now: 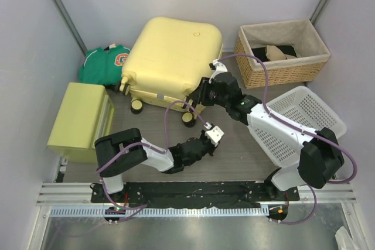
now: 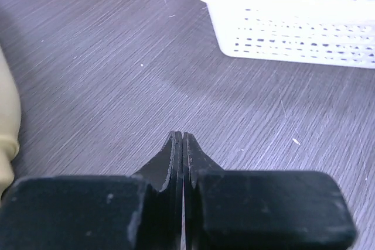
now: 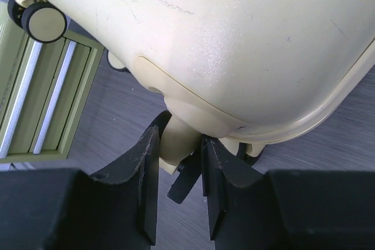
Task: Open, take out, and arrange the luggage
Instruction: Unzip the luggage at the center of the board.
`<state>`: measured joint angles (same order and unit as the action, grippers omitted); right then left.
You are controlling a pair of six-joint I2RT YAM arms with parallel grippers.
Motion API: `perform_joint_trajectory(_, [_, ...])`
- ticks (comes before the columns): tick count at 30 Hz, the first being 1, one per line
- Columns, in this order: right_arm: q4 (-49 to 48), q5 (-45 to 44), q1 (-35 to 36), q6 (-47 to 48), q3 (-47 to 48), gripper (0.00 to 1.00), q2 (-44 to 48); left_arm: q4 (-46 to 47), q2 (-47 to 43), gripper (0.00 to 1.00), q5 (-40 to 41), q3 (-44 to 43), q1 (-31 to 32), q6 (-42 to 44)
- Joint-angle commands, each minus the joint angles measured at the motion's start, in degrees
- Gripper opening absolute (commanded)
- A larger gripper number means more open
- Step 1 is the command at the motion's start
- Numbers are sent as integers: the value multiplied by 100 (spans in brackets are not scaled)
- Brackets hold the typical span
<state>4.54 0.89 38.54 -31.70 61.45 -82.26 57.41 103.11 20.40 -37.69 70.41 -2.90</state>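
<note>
The luggage (image 1: 173, 57) is a large pale yellow hard-shell suitcase lying shut on the table, its black wheels toward the near side. My right gripper (image 1: 196, 99) is at its near right corner. In the right wrist view the suitcase shell (image 3: 246, 39) fills the top, and my right gripper (image 3: 181, 136) is shut on the pale caster of a wheel (image 3: 176, 144), one finger on each side. My left gripper (image 1: 215, 139) hangs low over the table in front of the suitcase, shut and empty (image 2: 183, 134). The suitcase's edge (image 2: 7, 121) shows at that view's left.
A yellow-green box (image 1: 79, 121) lies left of the suitcase, and a green garment (image 1: 102, 65) behind it. A wicker basket (image 1: 281, 57) with items stands at the back right. A white perforated basket (image 1: 299, 115) sits at the right, under the right arm.
</note>
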Motion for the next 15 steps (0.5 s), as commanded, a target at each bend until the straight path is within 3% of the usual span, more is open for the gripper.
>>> perform_joint_trajectory(1, [47,1336,329,569,-63,12,-159,184,-72,0,-362,-97,-89,210])
perform_joint_trajectory(6, [451,634,303,727,-160,25,253,-115,-370,2,-90,-168,-89,114])
perform_joint_trajectory(7, [504,563,268,736,-160,34,367,-203,-510,8,-28,-160,-98,105])
perform_joint_trajectory(8, [557,510,233,771,-168,40,482,-421,-790,17,7,-159,-107,105])
perform_joint_trajectory(9, [653,405,145,771,-169,45,700,-580,-975,35,-1,-168,-115,114])
perform_joint_trajectory(10, [706,343,84,806,-151,56,807,-964,-1134,43,-27,-177,-159,114])
perform_joint_trajectory(11, [776,290,13,815,-142,62,912,-1160,-1492,53,-28,-186,-177,131])
perform_joint_trajectory(12, [907,246,-48,841,-90,67,1131,-1353,-1670,71,-19,-177,-194,131])
perform_joint_trajectory(15, [1101,114,-364,903,-54,76,1431,-2196,-2328,91,-141,-194,-282,79])
